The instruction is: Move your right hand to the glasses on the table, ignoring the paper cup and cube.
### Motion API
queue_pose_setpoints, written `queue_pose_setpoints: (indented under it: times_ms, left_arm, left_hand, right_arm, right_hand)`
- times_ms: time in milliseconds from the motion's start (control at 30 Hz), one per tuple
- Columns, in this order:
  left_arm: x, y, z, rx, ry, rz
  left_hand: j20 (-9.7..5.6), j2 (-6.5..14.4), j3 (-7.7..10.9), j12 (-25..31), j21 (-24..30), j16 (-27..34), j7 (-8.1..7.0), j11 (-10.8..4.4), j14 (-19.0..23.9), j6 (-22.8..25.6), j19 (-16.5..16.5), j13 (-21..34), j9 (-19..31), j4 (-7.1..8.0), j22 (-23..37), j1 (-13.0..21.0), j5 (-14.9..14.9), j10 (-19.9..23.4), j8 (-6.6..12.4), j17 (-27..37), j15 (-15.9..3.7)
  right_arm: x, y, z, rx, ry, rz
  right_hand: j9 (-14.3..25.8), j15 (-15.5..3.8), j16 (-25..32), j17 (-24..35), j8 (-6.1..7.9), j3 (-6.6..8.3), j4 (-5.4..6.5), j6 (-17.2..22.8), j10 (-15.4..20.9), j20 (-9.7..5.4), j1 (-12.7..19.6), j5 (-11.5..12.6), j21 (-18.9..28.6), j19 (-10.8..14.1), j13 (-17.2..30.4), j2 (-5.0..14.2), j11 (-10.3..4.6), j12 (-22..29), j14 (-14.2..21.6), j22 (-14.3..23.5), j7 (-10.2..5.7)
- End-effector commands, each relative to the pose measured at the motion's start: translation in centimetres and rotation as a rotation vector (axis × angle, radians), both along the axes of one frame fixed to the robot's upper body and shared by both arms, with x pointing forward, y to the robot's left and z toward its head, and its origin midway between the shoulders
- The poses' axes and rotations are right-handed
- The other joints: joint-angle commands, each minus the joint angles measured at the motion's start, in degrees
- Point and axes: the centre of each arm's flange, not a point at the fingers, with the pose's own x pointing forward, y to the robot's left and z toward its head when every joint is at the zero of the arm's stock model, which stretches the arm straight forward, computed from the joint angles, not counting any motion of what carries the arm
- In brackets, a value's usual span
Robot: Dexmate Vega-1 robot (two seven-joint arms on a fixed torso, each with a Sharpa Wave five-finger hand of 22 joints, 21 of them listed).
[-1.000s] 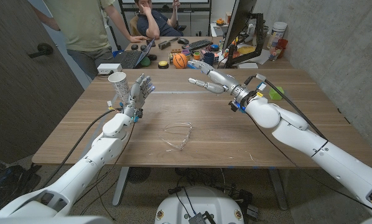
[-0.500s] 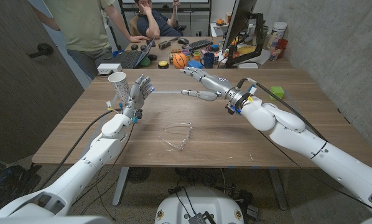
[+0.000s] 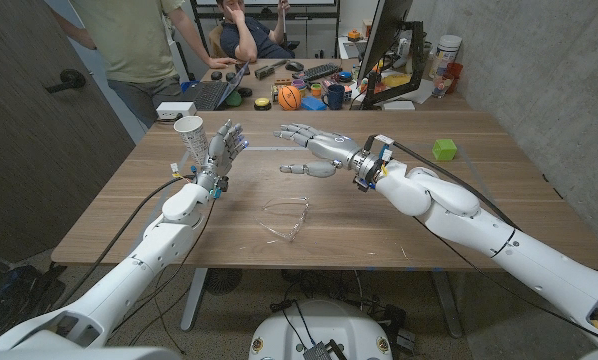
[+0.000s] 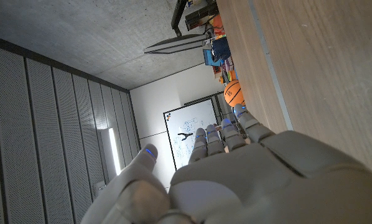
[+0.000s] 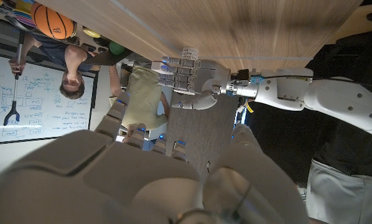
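Glasses (image 3: 287, 219) lie mid-surface, nearer me than my right robot hand (image 3: 309, 150) — empty, fingers spread, hovering. They're thin and clear; I could overshoot or press down and crush or skid them.

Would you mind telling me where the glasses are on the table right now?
In the head view, the glasses lie near the table's front middle, between both arms, nearer the camera than the open right hand hovering beyond them.
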Motion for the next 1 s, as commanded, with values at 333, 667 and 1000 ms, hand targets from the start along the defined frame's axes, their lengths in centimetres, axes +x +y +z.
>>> queue_pose_setpoints:
  times_ms: [333,667,1000]
  left_arm:
    - [-0.4,0.1,-0.3,0.007,0.004,0.006]
    - [-0.5,0.3,-0.4,0.01,0.004,0.004]
    - [-0.5,0.5,-0.6,0.007,0.006,0.003]
  left_hand:
    - [0.02,0.29,-0.31,0.35,-0.24,0.37,0.19,-0.02,0.47,0.29,0.78,0.25,0.2,0.04,0.29,-0.56,0.45,0.36,0.25,0.33,0.12]
    - [0.07,0.26,-0.49,0.38,-0.34,0.37,0.17,-0.1,0.46,0.3,0.8,0.25,0.2,0.16,0.29,-0.64,0.48,0.45,0.25,0.34,0.14]
    - [0.07,0.24,-0.67,0.4,-0.44,0.38,0.23,-0.05,0.48,0.41,0.85,0.25,0.2,0.28,0.3,-0.7,0.52,0.52,0.29,0.34,0.15]
  right_arm:
    - [0.0,4.1,-2.8,-0.215,-0.01,0.014]
    - [0.1,5.0,-3.6,-0.268,-0.019,0.032]
    - [0.8,6.1,-5.3,-0.349,-0.015,0.014]
  right_hand:
    - [0.15,-0.99,-0.12,0.13,0.32,0.0,-0.31,0.17,-0.29,0.07,1.16,0.56,-1.04,-0.02,0.15,0.55,-0.67,0.06,-0.27,0.17,-0.21]
    - [0.19,-1.36,-0.13,0.11,0.42,0.28,-0.75,0.24,-0.98,-0.02,2.32,0.84,-1.63,0.26,0.13,1.37,-1.03,-0.05,-0.23,0.2,-0.24]
    - [0.28,-1.68,0.0,0.07,0.78,0.77,-1.46,1.0,-0.18,-0.03,4.23,1.22,-2.16,1.5,0.1,2.8,-1.05,0.32,0.42,0.24,-0.24]
